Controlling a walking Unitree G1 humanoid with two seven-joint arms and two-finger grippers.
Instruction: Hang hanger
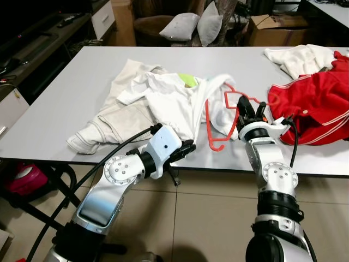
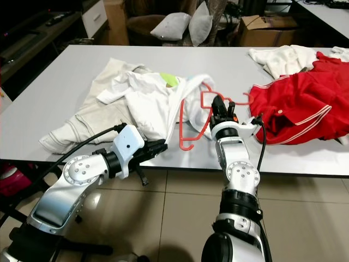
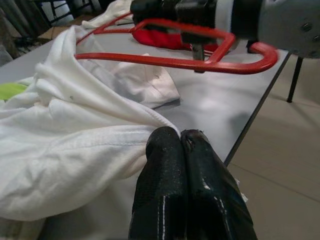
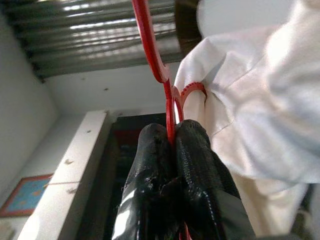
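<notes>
No text, label, brand, number or sign can be read in any of the views. The cardboard box [image 1: 277,27] at the upper right of the head view carries no legible print, and the framed picture [image 4: 26,194] at the right wrist view's lower left is too blurred to read.

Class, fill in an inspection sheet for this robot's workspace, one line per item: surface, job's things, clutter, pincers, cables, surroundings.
Surface: grey table, bare at its left.
Job's things: red hanger near the front edge, one end inside the white shirt.
Clutter: beige garment under the shirt; red garment and white cloth at right.
Pincers: right pincer shut on the hanger; left pincer shut, at the shirt's hem.
Cables: black cable along the left arm.
Surroundings: cushions, cardboard box, tiled floor.
</notes>
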